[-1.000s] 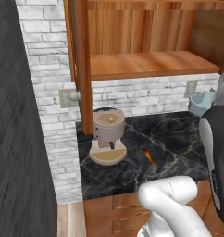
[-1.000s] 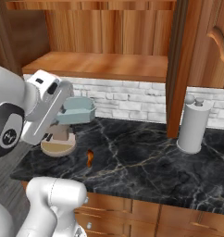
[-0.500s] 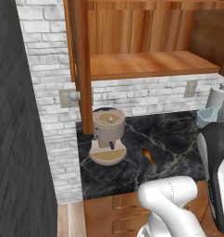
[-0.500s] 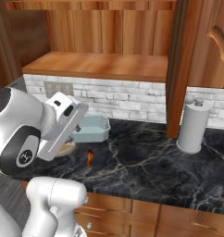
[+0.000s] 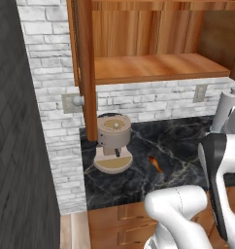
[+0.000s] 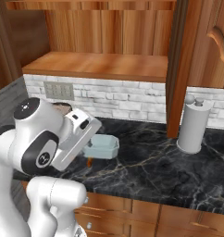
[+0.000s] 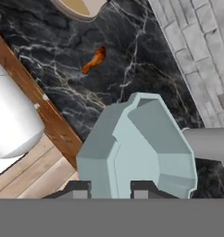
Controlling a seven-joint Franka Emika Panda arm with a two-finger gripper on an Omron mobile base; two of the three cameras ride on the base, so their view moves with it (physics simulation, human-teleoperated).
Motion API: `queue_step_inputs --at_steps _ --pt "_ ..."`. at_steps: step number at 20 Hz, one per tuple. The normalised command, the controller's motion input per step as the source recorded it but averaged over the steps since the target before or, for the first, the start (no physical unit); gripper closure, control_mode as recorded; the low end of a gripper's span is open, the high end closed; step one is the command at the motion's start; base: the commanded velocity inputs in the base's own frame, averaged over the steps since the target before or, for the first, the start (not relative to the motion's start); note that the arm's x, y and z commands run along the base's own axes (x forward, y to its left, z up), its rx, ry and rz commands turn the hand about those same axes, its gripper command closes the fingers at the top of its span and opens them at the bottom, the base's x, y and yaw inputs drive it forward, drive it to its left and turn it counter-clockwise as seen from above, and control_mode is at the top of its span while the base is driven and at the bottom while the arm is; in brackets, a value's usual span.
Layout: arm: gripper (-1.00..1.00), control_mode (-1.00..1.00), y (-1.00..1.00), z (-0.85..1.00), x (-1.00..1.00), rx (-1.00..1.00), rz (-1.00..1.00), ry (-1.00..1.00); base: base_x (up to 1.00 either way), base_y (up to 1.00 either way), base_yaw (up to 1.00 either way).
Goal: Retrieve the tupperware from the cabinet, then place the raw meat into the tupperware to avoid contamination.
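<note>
Gripper (image 7: 110,189) clamped on rim of tupperware (image 7: 139,150), tub held above black marble counter (image 6: 155,171). Raw meat (image 5: 155,164) lies on counter nr coffee machine (image 5: 113,143). Paper-towel roll (image 6: 193,125) farther R. Cabinet (image 6: 100,65) shelf above, door open.

A black marble bench (image 5: 139,170) with white veining is seen below a white brick wall. A beige coffee machine (image 5: 112,143) is stood on it at the left, with the raw meat (image 5: 155,164) laid just to its right (apart from it). A grey paper-towel holder (image 6: 193,126) is stood on the bench further right.
</note>
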Motion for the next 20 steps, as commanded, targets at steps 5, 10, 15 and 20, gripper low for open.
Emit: queue_step_inputs --at_steps 5,10,15,20 --pt "1.0 -1.0 -0.05 -0.48 0.09 0.0 -0.03 0.0 0.0 0.0 0.0" --pt "1.0 -1.0 0.0 -0.42 0.2 0.0 0.0 0.0 0.0 0.0 0.0" --pt "1.0 -1.0 0.0 -0.4 0.27 0.0 0.0 -0.02 0.0 0.0 0.0" --pt "1.0 -1.0 0.0 -0.38 0.36 0.0 0.0 -0.06 0.0 0.0 0.0"
